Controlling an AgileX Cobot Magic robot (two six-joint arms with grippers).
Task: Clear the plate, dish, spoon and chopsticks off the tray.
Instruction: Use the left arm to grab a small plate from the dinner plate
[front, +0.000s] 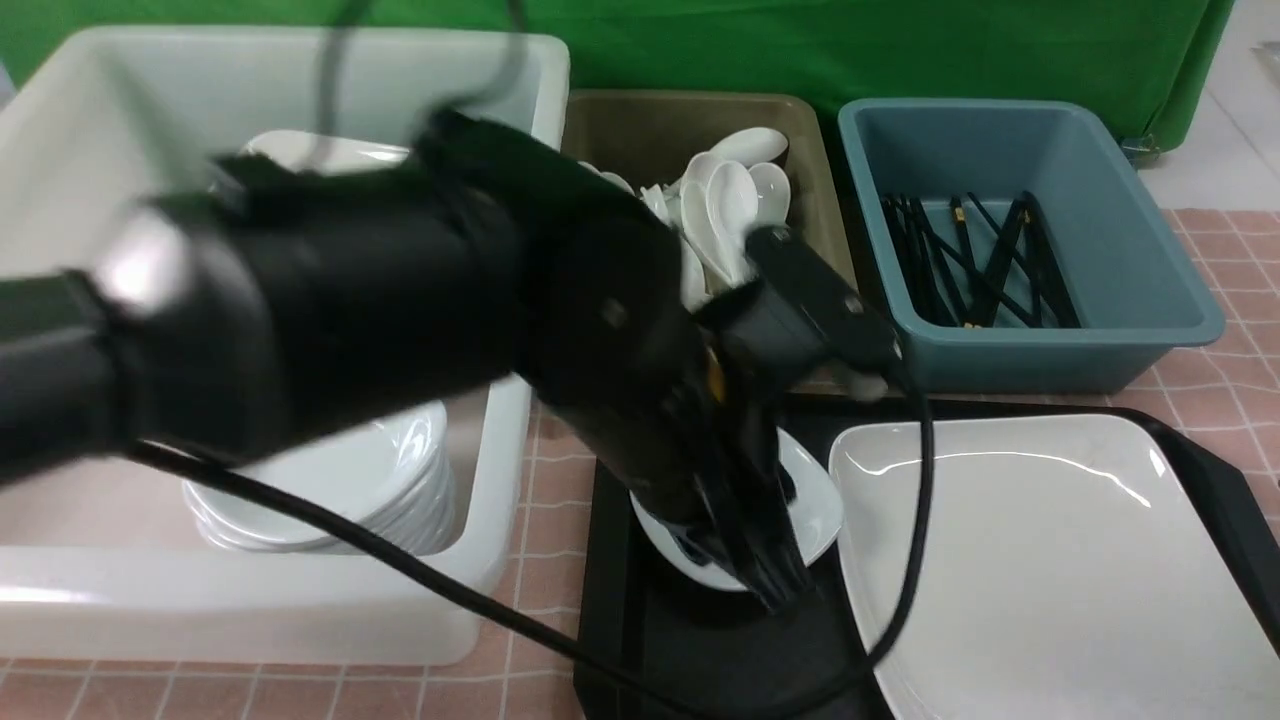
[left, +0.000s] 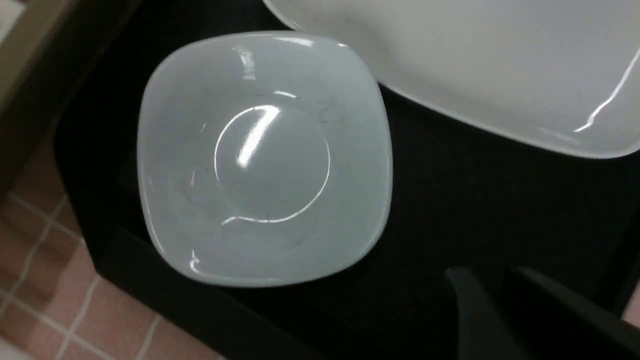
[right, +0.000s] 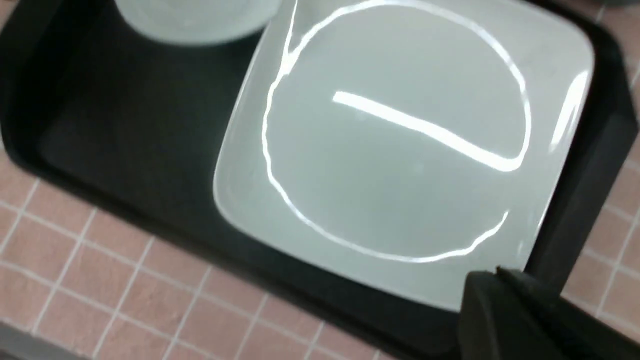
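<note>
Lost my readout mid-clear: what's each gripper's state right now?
Left gripper: over the small dish, open or closed cannot be told.
Right gripper: closed, nothing seen in it.

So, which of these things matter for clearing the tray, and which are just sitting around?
Part of the job: tray, big plate, small dish.
Also part of it, as places for the cleared things: white tub with stacked dishes, olive bin of spoons, blue bin of chopsticks.
</note>
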